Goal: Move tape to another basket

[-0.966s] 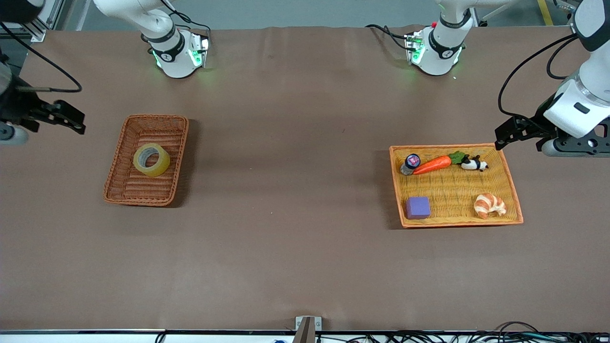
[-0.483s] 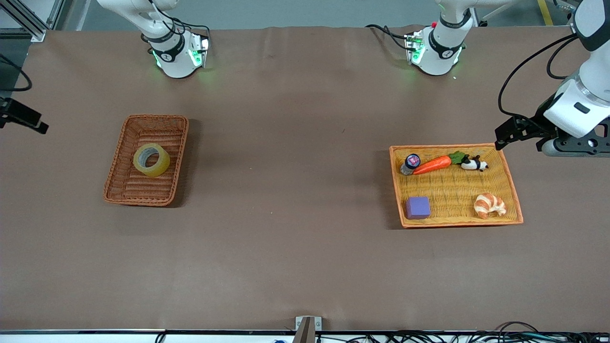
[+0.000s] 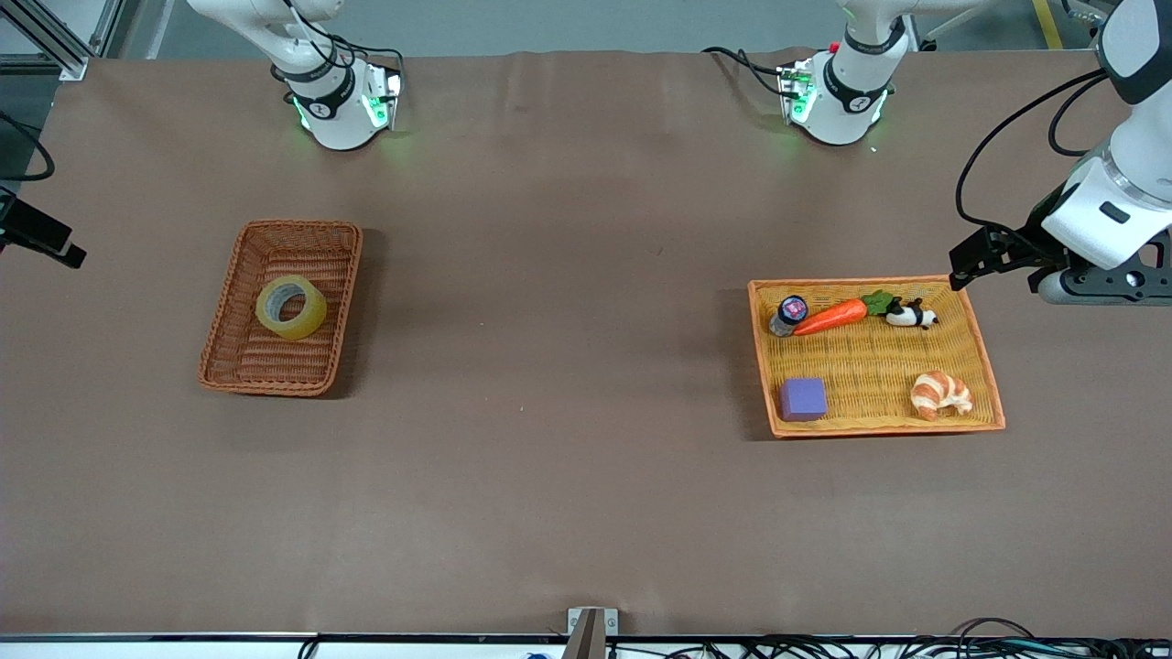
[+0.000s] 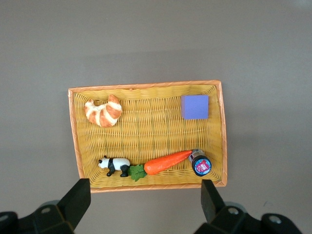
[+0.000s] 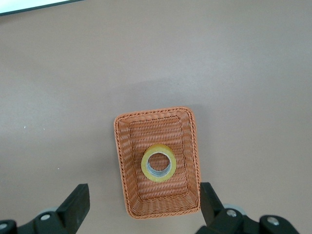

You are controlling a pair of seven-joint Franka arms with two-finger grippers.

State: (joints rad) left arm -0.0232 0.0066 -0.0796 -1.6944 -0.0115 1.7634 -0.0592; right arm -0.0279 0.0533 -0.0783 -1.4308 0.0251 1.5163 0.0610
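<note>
The yellowish tape roll (image 3: 291,307) lies flat in the reddish-brown wicker basket (image 3: 240,361) toward the right arm's end of the table. In the right wrist view the tape (image 5: 158,163) and the basket (image 5: 127,195) show far below. My right gripper (image 5: 144,208) is open and empty, high up, with its fingers (image 5: 77,204) framing the basket's end. In the front view only one dark finger (image 3: 41,240) shows at the picture's edge. My left gripper (image 3: 1003,264) is open and empty, up over the table beside the orange-yellow tray (image 3: 984,352); it also shows in the left wrist view (image 4: 145,205).
The orange-yellow tray (image 4: 75,136) holds a carrot (image 3: 830,317), a toy panda (image 3: 911,315), a small bottle (image 3: 788,314), a purple block (image 3: 803,399) and a croissant (image 3: 940,394). The brown table between the two baskets is bare.
My right gripper has drawn back toward the right arm's end of the table and almost left the front view. The left arm has barely moved. The tape has not moved.
</note>
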